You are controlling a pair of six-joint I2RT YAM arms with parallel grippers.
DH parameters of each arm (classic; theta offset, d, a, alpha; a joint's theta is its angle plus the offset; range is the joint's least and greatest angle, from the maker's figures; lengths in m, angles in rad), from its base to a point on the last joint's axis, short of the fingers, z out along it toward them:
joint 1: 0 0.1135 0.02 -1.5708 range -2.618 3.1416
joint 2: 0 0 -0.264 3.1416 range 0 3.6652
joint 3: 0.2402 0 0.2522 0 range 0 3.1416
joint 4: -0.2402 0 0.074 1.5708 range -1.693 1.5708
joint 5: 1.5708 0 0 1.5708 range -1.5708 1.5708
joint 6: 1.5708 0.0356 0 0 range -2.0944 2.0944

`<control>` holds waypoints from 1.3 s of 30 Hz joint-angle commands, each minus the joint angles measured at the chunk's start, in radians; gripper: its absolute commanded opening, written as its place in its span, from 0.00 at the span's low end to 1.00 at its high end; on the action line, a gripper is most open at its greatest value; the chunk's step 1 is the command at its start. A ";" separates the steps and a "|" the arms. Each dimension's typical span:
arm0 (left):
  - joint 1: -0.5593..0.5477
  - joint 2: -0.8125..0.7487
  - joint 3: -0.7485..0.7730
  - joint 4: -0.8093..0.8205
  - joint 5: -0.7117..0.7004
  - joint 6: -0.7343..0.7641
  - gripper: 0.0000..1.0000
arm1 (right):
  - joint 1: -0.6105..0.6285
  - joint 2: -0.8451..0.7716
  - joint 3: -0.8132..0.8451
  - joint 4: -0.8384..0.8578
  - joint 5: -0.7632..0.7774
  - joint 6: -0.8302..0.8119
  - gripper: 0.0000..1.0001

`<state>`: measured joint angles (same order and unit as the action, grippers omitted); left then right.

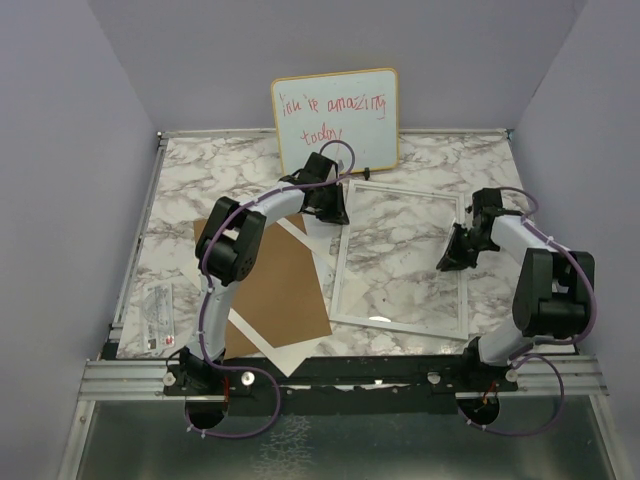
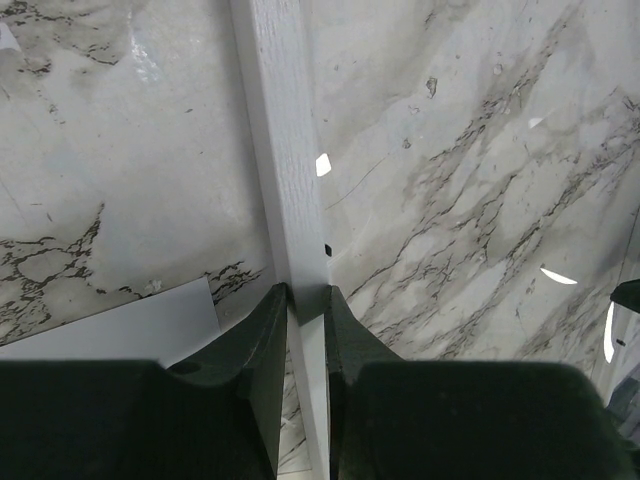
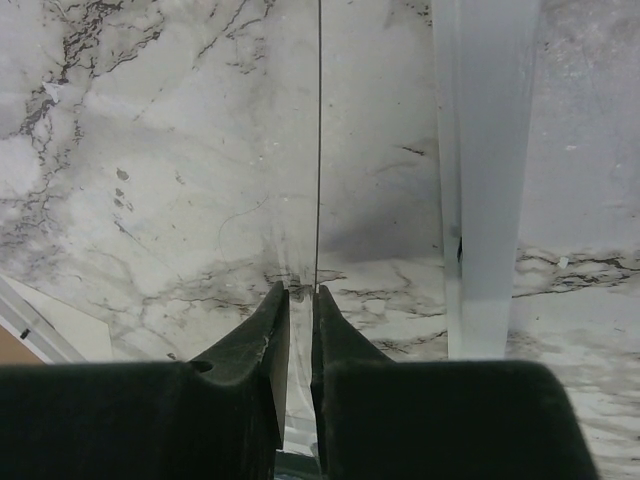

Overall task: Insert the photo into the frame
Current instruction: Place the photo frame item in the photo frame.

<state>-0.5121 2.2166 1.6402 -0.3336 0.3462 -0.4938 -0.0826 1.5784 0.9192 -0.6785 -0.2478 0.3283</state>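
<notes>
Overhead, the frame [image 1: 400, 260] lies flat on the marble table [image 1: 200, 180], right of centre, with its long axis running from about 6 to 12 o'clock. A whiteboard [image 1: 335, 120] stands just beyond its far end, at about 11 o'clock. A brown backing board [image 1: 275, 285] lies at the frame's 9 o'clock, on top of a white sheet [image 1: 285, 352]. From this height it is impossible to tell whether that sheet is the photo.

The left gripper [image 1: 338, 213] sits at the frame's 11 o'clock corner and the right gripper [image 1: 447, 262] at its 3 o'clock side, but the overhead view does not show how their fingers stand.

The wrist views show this. On the left, the two fingers pinch the frame's white rim, which runs straight away toward 12 o'clock, with glossy pane on its 3 o'clock side.

On the right, the fingers are almost pressed together, leaving only a slit. A thin dark line runs from 12 o'clock into that slit, parallel to the rim at 2 o'clock. Whether anything is nipped there cannot be told.
</notes>
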 commanded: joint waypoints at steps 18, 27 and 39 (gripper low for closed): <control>0.007 0.098 0.013 -0.022 -0.271 0.122 0.04 | 0.002 -0.050 0.082 -0.083 -0.222 -0.053 0.01; 0.040 0.059 -0.075 -0.024 -0.322 0.149 0.03 | 0.002 -0.055 0.074 -0.144 -0.303 -0.038 0.01; 0.046 0.004 -0.171 0.018 -0.295 0.149 0.03 | 0.002 -0.063 0.016 -0.148 -0.321 -0.005 0.01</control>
<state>-0.5060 2.1689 1.5368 -0.1810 0.2085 -0.4171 -0.0826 1.5238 0.9463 -0.7795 -0.5152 0.2985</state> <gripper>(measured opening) 0.178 0.008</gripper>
